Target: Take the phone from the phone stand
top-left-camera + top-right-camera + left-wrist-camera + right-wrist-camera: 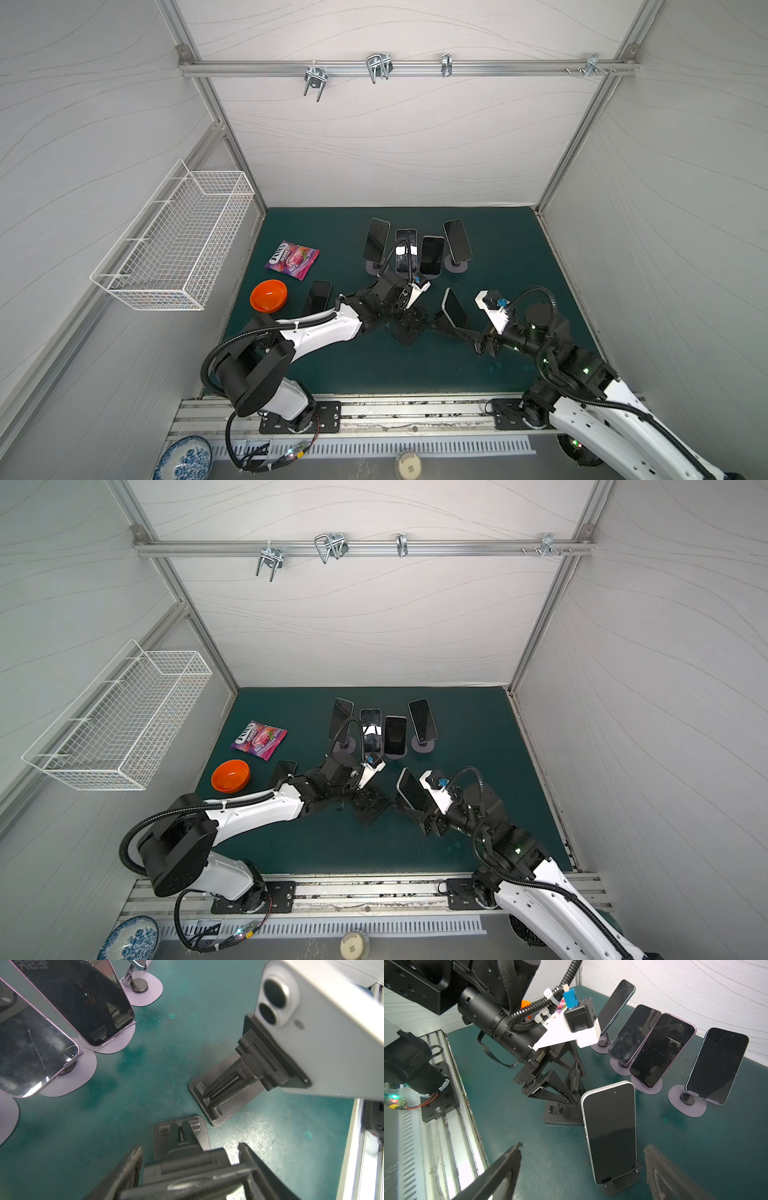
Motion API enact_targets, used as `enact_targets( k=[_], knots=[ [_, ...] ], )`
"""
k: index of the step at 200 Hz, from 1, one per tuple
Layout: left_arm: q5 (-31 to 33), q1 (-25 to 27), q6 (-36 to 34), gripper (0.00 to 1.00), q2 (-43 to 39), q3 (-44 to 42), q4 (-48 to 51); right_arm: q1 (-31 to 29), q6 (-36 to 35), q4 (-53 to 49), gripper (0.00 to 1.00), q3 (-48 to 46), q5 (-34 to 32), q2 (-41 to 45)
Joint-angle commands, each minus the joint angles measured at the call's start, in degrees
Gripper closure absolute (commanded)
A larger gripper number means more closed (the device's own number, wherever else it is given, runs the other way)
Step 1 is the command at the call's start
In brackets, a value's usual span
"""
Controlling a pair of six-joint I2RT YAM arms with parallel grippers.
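Pinches empty black stand (182,1155) in left gripper (190,1151), probably steadying | straddles mid-bench white phone (610,1128), right gripper (583,1147) fingers (500,1172) spread, pre-lift.

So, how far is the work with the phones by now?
Looks done: one phone lies flat on the mat, and the left claw grips an empty black stand. In hand: the open right claw flanks the white phone, not yet lifted off its stand. Left: that lift; four other phones sit on stands.
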State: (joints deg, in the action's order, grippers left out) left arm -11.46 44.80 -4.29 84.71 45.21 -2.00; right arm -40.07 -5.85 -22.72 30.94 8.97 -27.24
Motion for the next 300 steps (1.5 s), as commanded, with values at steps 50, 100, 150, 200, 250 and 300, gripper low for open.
enact_targets(
  k=[50, 100, 150, 200, 250, 300],
  knots=[
    [2.5, 0.1, -2.6, 0.31, -3.8, 3.3, 0.0, 0.3, -6.5, 0.7, 0.06, 2.0, 7.9, -3.4],
    [5.8, -0.3, -2.5, 0.33, -7.2, 3.1, 0.1, 0.3, -8.8, 4.3, 0.06, 3.1, 13.4, -7.2],
    [6.0, -2.3, -2.1, 0.33, -10.8, 2.4, 1.2, 0.3, -12.1, 6.8, 0.06, 7.9, 16.7, -15.0],
    [5.6, -3.8, -2.1, 0.34, -14.5, 0.9, 2.6, 0.2, -10.8, 10.7, 0.08, 10.3, 18.3, -19.2],
    [6.4, -6.6, -1.8, 0.34, -18.8, -0.9, 3.6, -1.9, -6.9, 14.0, 0.11, 14.3, 16.6, -25.5],
    [7.2, -9.7, -3.2, 0.34, -22.5, -2.7, 4.9, -5.3, -8.1, 16.6, 0.12, 18.3, 17.6, -33.0]
  ],
)
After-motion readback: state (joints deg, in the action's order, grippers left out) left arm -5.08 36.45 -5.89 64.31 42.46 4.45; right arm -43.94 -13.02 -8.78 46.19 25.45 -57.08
